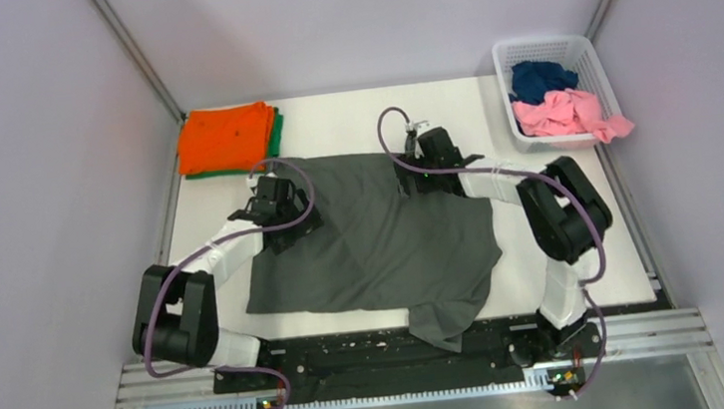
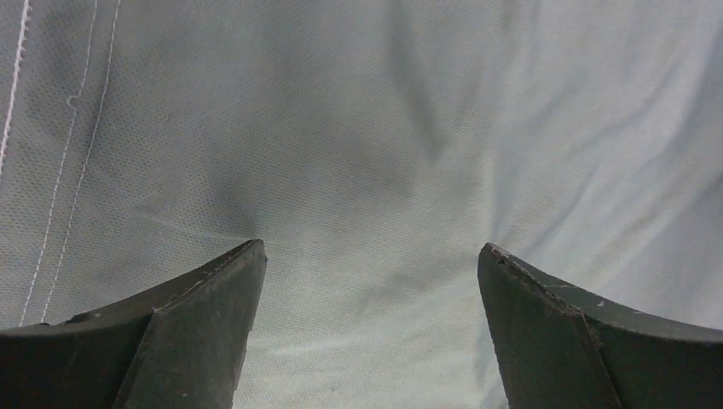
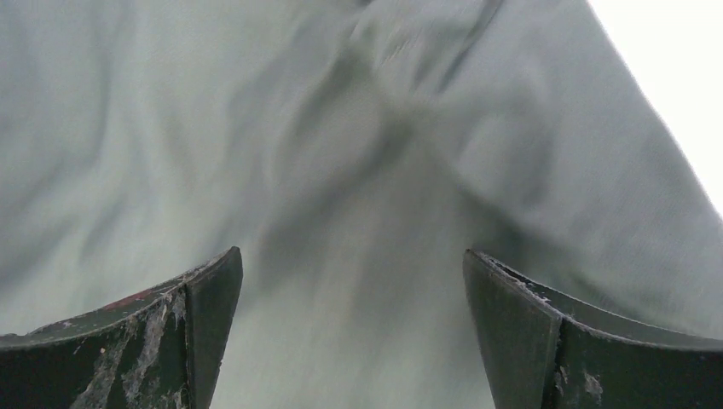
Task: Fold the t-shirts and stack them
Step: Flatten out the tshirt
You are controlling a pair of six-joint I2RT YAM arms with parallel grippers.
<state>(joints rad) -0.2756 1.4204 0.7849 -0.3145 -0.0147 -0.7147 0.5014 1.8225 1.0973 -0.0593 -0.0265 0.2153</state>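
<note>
Middle of the bench, the dark grey t-shirt [image 1: 392, 247] lies spread out, with one bunched corner trailing to the near edge. The left gripper [image 2: 371, 251] sits over its left part and the right gripper [image 3: 351, 256] over its far part, right of the middle. Both have jaws spread wide with nothing pinched, just cloth underneath. So most of the shirt runs from the grippers toward the near edge, and I'd guess the fold comes that way. The orange tee [image 1: 226, 137] lies on the green tee [image 1: 277, 132] at the far-left corner. The navy tee [image 1: 538, 77] and pink tee [image 1: 570, 112] sit in the basket [image 1: 543, 44] at far right.
</note>
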